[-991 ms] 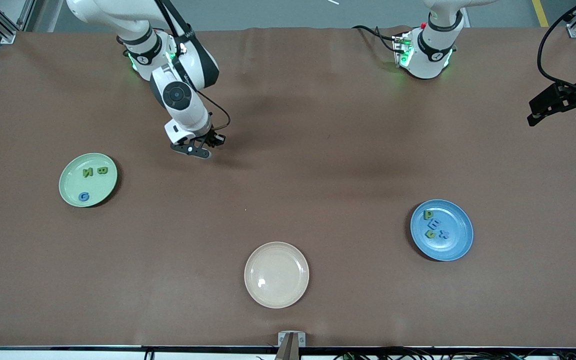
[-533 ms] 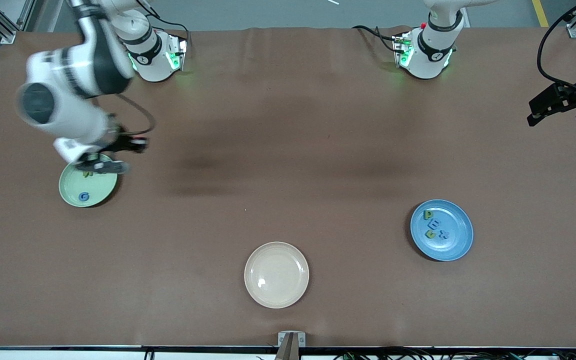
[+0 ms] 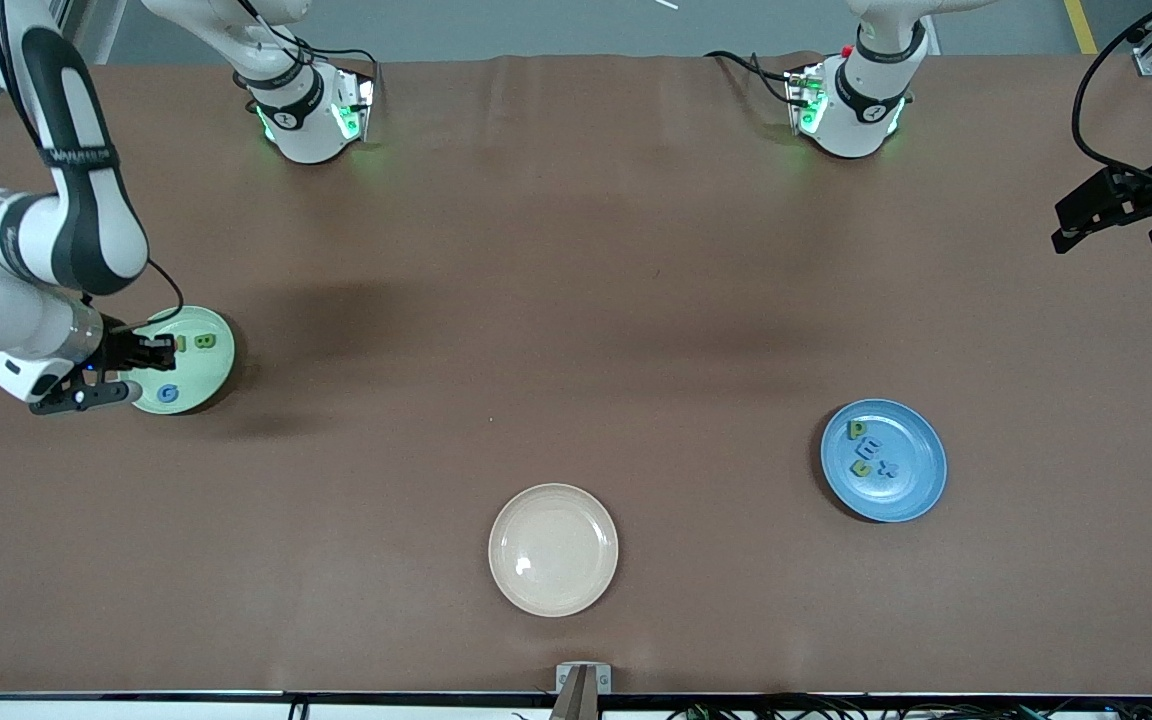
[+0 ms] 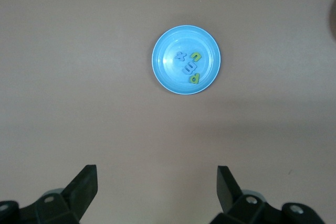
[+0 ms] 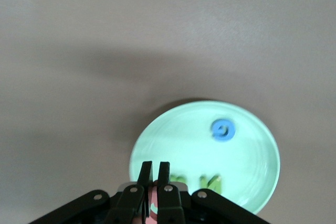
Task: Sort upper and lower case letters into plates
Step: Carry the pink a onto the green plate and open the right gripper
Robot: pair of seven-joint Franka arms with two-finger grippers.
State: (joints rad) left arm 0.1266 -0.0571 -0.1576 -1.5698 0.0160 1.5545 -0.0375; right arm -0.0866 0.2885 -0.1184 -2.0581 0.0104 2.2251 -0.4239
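The mint green plate (image 3: 208, 377) lies near the right arm's end of the table. It holds a blue G (image 3: 168, 393), a green B (image 3: 204, 341) and a green letter partly hidden by my gripper. My right gripper (image 3: 162, 348) hangs over this plate's edge, shut on a small pink piece (image 5: 153, 204) whose shape I cannot read. The right wrist view shows the plate (image 5: 247, 156) under the fingertips (image 5: 146, 171). The blue plate (image 3: 923, 472) holds several green and blue letters and also shows in the left wrist view (image 4: 168, 74). My left gripper (image 3: 1101, 215) is open and empty, high at the left arm's end.
An empty cream-beige plate (image 3: 553, 549) sits nearest the front camera, midway along the table. The brown table (image 3: 576, 330) carries no loose letters. A small mount (image 3: 582, 680) sticks up at the front edge.
My right arm has swung from over the table's middle toward its own end and now hangs over the mint plate's edge. The left arm has not moved.
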